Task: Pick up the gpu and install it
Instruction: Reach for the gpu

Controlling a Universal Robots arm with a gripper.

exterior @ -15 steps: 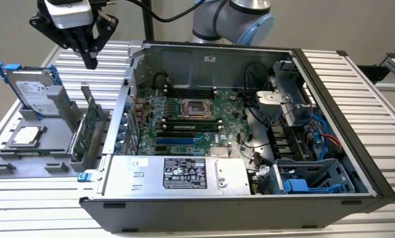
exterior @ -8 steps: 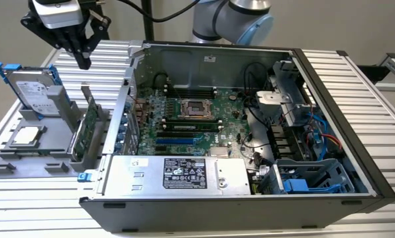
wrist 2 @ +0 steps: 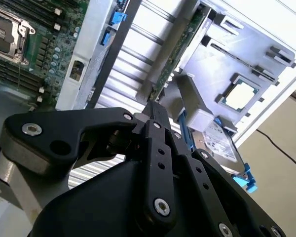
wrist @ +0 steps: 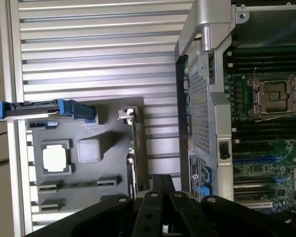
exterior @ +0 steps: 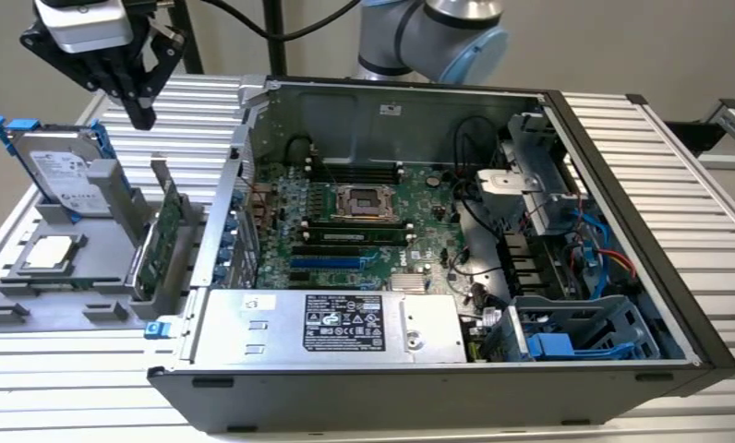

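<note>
Up at 10 o'clock in the exterior view, the tool (exterior: 141,114) hung above the slatted counter (exterior: 700,221), fingers pressed together w/ nothing between them. Below it, at approx 8 o'clock in that view, the gpu (exterior: 161,242) stood on edge in a slot of the gray holder tray (exterior: 35,314), green board face showing. It sat just beside the open PC case (exterior: 466,388) but apart from its wall. The tool tip was at about 12 o'clock from the gpu, higher up & not touching it.

On the same tray, a hard drive (exterior: 66,171) in a blue caddy stood upright at 10 o'clock from the gpu. A processor chip (exterior: 50,254) lay flat at 9 o'clock from the gpu.

Inside the case the motherboard (exterior: 343,231) lay exposed w/ its CPU socket (exterior: 365,198) near the middle. The power supply (exterior: 331,323) was at 6 o'clock from the socket.

From the first wrist view, the tool (wrist: 163,178) was closed over the tray, w/ the gpu (wrist: 133,148) seen edge-on near the tip. From the second wrist view, the tool (wrist 2: 153,106) again looked closed, w/ the gpu (wrist 2: 187,44) beyond it.
</note>
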